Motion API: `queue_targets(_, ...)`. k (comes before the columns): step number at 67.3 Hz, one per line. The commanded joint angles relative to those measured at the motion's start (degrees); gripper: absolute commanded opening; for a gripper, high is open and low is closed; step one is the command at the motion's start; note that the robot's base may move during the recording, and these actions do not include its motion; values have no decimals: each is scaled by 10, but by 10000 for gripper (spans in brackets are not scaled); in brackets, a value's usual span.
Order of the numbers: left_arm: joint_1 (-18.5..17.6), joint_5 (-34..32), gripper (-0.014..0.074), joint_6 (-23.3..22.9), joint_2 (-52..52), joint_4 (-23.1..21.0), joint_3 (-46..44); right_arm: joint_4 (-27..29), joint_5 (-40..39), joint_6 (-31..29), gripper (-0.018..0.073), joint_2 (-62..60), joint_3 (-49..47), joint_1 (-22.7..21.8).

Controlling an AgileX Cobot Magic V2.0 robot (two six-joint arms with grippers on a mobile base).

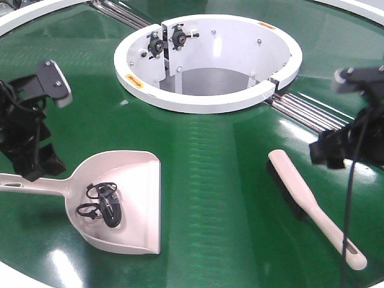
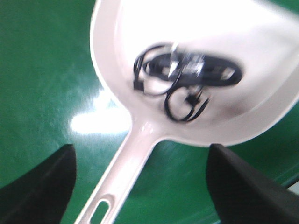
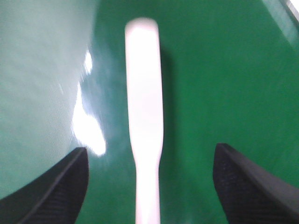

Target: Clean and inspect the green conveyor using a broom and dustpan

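Note:
The green conveyor (image 1: pixel 210 180) fills the front view. The beige dustpan (image 1: pixel 135 180) lies on it at the front left, with a tangle of black cables (image 1: pixel 103 201) inside. My left gripper (image 1: pixel 39 165) is open above the dustpan's handle (image 1: pixel 24 183). In the left wrist view the dustpan (image 2: pixel 210 32) and cables (image 2: pixel 187 74) show, and the handle runs between the open jaws of the gripper (image 2: pixel 140 154), untouched. The beige broom (image 1: pixel 312 201) lies at the front right. My right gripper (image 1: pixel 329 153) is open well above it. In the right wrist view the broom (image 3: pixel 144 93) lies centred between the open gripper (image 3: pixel 150 154).
The white central ring (image 1: pixel 207 99) stands at the back middle, with bearing brackets inside. Steel rollers (image 1: pixel 312 111) run from it to the right and also at the back left. The white rim (image 1: pixel 24 18) shows at the far left.

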Motion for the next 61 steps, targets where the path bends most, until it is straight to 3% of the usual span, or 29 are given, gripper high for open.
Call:
queue_targets(1, -2, -20, 496, -8, -58, -53, -16, 3, -66, -3, 532, -54, -22, -2)
queue_targets(7, -2, -37, 470, -11, -88, -83, -16, 23, -115, -5, 531, -92, -22, -2)
queue_targets(16, -2, -59, 435, -71, -141, -101, -16, 35, -159, -19, 531, -154, -22, -2)
queue_targets(27, -2, -124, 385, -183, -218, -75, -14, 36, -157, -30, 531, -215, -21, -2)
queue_targets(36, -2, -135, 363, -225, -268, -39, -4, 41, -162, -47, 528, -256, -21, -2)
queue_targets(47, -2, -232, 358, -233, -378, -49, 103, 41, -162, -59, 525, -304, 2, -2)
queue_targets(61, -2, -388, 358, -237, -545, -50, 299, 41, -275, -63, 525, -423, 179, -2)
